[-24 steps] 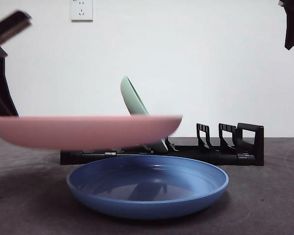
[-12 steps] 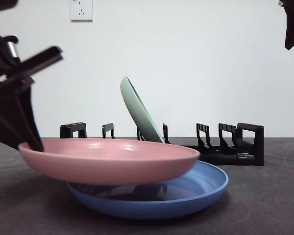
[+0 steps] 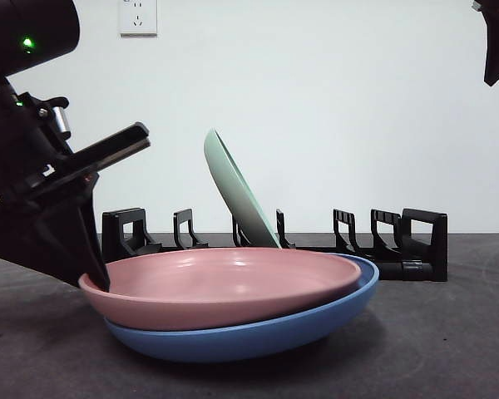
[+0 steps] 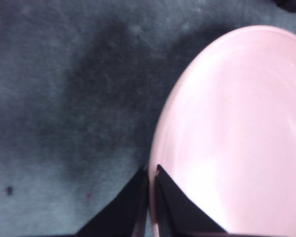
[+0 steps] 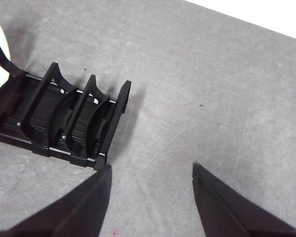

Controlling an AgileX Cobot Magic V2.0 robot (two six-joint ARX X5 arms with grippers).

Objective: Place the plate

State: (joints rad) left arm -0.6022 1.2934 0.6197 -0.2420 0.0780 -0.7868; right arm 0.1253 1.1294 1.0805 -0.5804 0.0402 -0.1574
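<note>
Front view: the pink plate (image 3: 224, 287) lies nested in the blue plate (image 3: 316, 320), its rim pinched by the left gripper (image 4: 149, 170). Behind the blue plate, the rack (image 3: 412, 245) holds 1 green plate (image 3: 233, 187). Setting-down looks finished; release comes next. Right gripper (image 5: 150, 180) waits, jaws apart.

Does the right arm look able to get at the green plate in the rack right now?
Probably yes. The right claw hangs open above the rack end, and nothing stands between it and the green plate; the pink plate lies lower.
</note>
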